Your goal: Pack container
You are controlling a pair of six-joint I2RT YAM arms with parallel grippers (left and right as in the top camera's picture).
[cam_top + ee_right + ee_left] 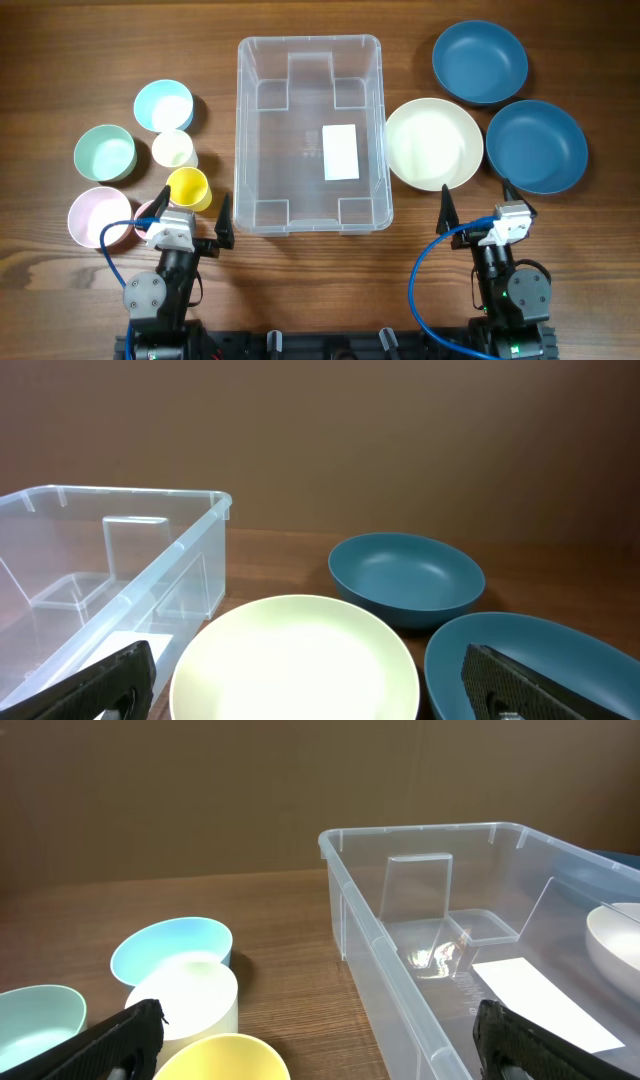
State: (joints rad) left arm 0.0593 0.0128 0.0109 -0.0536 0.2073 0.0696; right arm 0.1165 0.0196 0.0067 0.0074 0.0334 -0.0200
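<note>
Overhead, nearest the base: left gripper [192, 215] and right gripper [475, 205] both hang with jaws spread wide, nothing in them. Just beyond, the container [310, 40] sits on the surface [60, 40] between them, bare inside save its white label [341, 152]. Small cups [163, 105] cluster to its left, a cream bowl [434, 143] and two blue bowls [480, 62] to its right, all outside. Packing hasn't begun, I'd say; everything's left to load.
</note>
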